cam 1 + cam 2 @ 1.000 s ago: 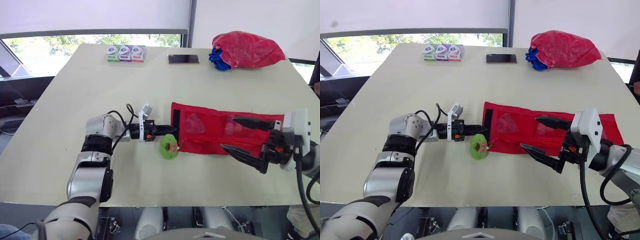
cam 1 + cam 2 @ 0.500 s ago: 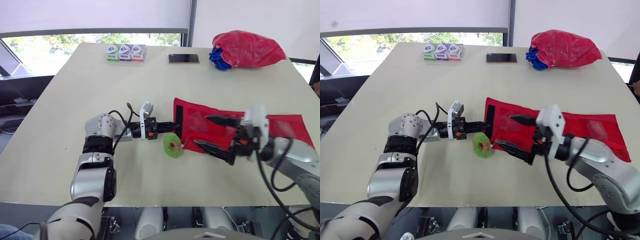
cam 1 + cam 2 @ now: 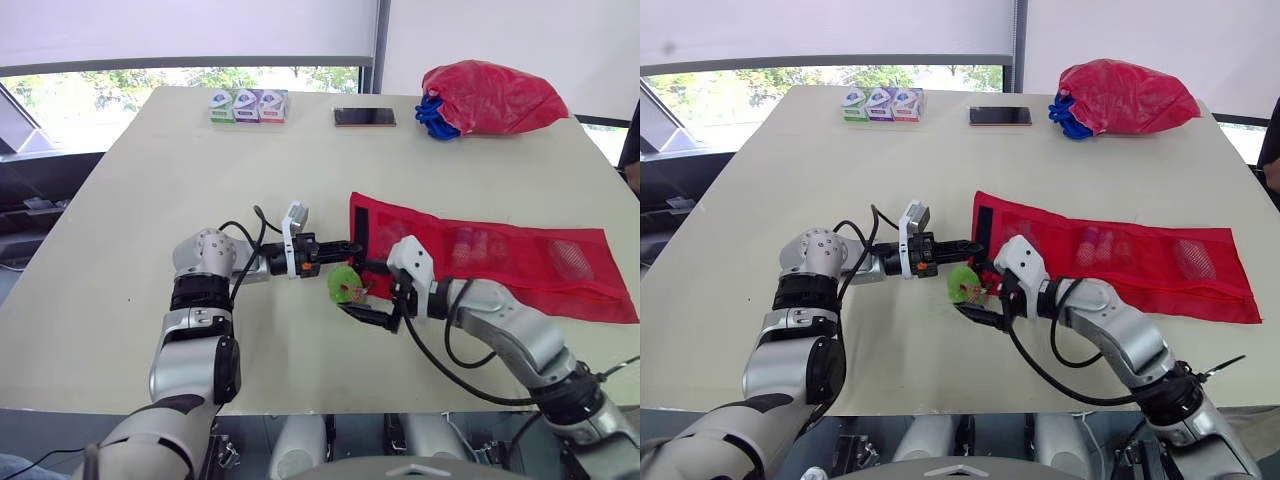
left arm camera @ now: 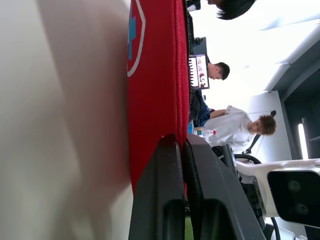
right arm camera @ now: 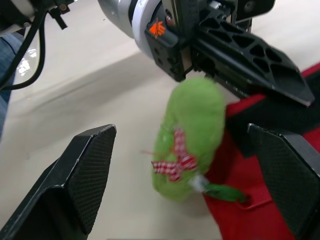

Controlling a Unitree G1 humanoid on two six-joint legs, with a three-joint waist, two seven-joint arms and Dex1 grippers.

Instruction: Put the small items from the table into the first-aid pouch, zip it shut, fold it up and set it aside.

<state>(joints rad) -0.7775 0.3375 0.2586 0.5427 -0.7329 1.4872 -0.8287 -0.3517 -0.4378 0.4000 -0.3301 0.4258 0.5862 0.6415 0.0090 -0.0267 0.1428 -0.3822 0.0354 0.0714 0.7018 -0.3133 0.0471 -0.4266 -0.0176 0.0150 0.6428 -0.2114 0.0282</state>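
Left gripper [image 3: 346, 247] clenched on first-aid pouch [image 3: 505, 262] end. Right gripper [image 3: 975, 291] spread wide around green fuzzy ring [image 3: 343, 284], not yet grasping. Some items [image 3: 470, 243] pocketed; ring, zipping, folding remain.

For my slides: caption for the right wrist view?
Open right gripper straddles fuzzy green ring at red fabric pouch's edge.
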